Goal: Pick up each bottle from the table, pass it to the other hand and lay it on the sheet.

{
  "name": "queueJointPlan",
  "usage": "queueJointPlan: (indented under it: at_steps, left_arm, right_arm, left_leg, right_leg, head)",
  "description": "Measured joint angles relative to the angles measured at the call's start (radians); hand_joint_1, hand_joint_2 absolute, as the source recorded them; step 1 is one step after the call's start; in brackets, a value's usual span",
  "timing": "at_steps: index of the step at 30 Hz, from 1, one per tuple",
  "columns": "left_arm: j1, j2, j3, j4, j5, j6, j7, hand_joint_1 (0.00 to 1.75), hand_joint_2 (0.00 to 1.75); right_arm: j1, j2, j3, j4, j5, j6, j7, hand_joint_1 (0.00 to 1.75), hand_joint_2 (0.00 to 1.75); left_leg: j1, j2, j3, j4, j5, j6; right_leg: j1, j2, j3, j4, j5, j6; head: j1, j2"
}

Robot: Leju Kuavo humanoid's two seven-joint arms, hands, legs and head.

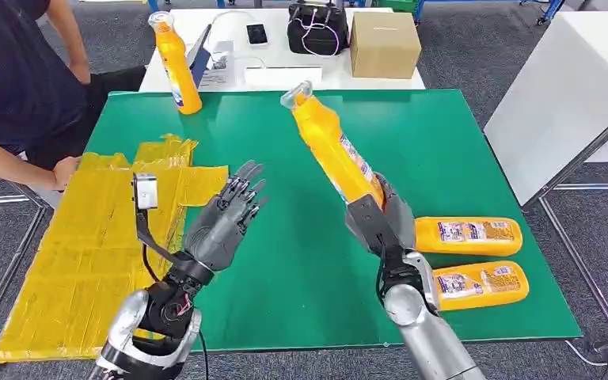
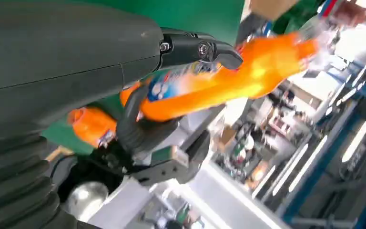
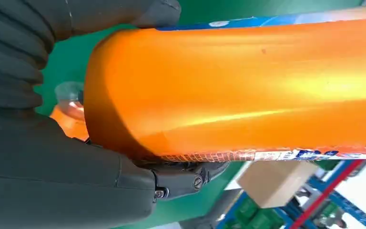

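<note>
- Right hand (image 1: 380, 218) grips the held bottle (image 1: 334, 147) by its base, above the green table (image 1: 443, 142); neck tilts toward 11 o'clock.
- Left hand (image 1: 226, 218) is empty, fingers spread, raised at 9 o'clock of the right hand, apart from the bottle.
- Two bottles (image 1: 467, 236) (image 1: 481, 284) lie flat at 3–4 o'clock of the right hand.
- Standing bottle (image 1: 176, 62) at the table's far left.
- Yellow sheet (image 1: 87, 237) at the left edge; a person's hand (image 1: 65, 171) rests on it.
</note>
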Motion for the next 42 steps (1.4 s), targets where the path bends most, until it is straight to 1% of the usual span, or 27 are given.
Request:
queueJointPlan:
  at_steps: [4, 9, 14, 22, 36, 39, 42]
  left_arm:
    - [-0.009, 0.017, -0.059, 0.008, 0.059, -0.031, 0.019, 0.00, 1.75]
    - [-0.027, 0.023, -0.117, 0.016, 0.083, -0.015, 0.018, 0.00, 1.75]
    - [-0.042, 0.025, -0.144, 0.032, 0.096, 0.005, 0.009, 0.00, 1.75]
    - [-0.056, 0.026, -0.162, 0.051, 0.102, 0.034, 0.000, 0.00, 1.75]
    - [-0.068, 0.027, -0.162, 0.067, 0.110, 0.056, -0.016, 0.00, 1.75]
    - [-0.061, 0.033, -0.150, 0.064, 0.107, 0.068, -0.032, 0.00, 1.75]
    - [-0.049, 0.042, -0.121, 0.055, 0.090, 0.068, -0.055, 0.00, 1.75]
  right_arm:
    - [-0.011, 0.003, 0.040, -0.014, 0.044, 0.003, -0.010, 1.75, 1.75]
    - [-0.025, 0.014, 0.104, -0.019, 0.095, 0.003, -0.011, 1.75, 1.75]
    - [-0.027, 0.020, 0.160, -0.021, 0.108, 0.002, -0.011, 1.75, 1.75]
    - [-0.027, 0.024, 0.195, -0.021, 0.105, -0.012, -0.023, 1.75, 1.75]
    - [-0.027, 0.022, 0.201, -0.021, 0.088, -0.044, -0.021, 1.75, 1.75]
    - [-0.024, 0.008, 0.178, -0.021, 0.075, -0.071, -0.003, 1.75, 1.75]
    - [-0.006, -0.012, 0.124, -0.021, 0.066, -0.099, 0.008, 1.75, 1.75]
  left_leg:
    - [0.000, 0.000, 0.000, 0.000, 0.000, 0.000]
    - [0.000, -0.001, 0.000, 0.000, 0.000, 0.000]
    - [0.000, -0.001, 0.000, 0.000, 0.000, 0.000]
    - [0.000, -0.001, 0.000, 0.000, 0.000, 0.000]
    - [0.000, -0.001, 0.000, 0.000, 0.000, 0.000]
    - [0.000, -0.001, 0.000, 0.000, 0.000, 0.000]
    - [0.000, -0.001, 0.000, 0.000, 0.000, 0.000]
  right_leg:
    - [0.000, 0.000, 0.000, 0.000, 0.000, 0.000]
    - [0.000, 0.000, 0.000, 0.000, 0.000, 0.000]
    - [0.000, 0.000, 0.000, 0.000, 0.000, 0.000]
    - [0.000, 0.000, 0.000, 0.000, 0.000, 0.000]
    - [0.000, 0.000, 0.000, 0.000, 0.000, 0.000]
    - [0.000, 0.000, 0.000, 0.000, 0.000, 0.000]
    - [0.000, 0.000, 0.000, 0.000, 0.000, 0.000]
  head:
    - [0.000, 0.000]
    - [0.000, 0.000]
    - [0.000, 0.000]
    - [0.000, 0.000]
    - [0.000, 0.000]
    - [0.000, 0.000]
    - [0.000, 0.000]
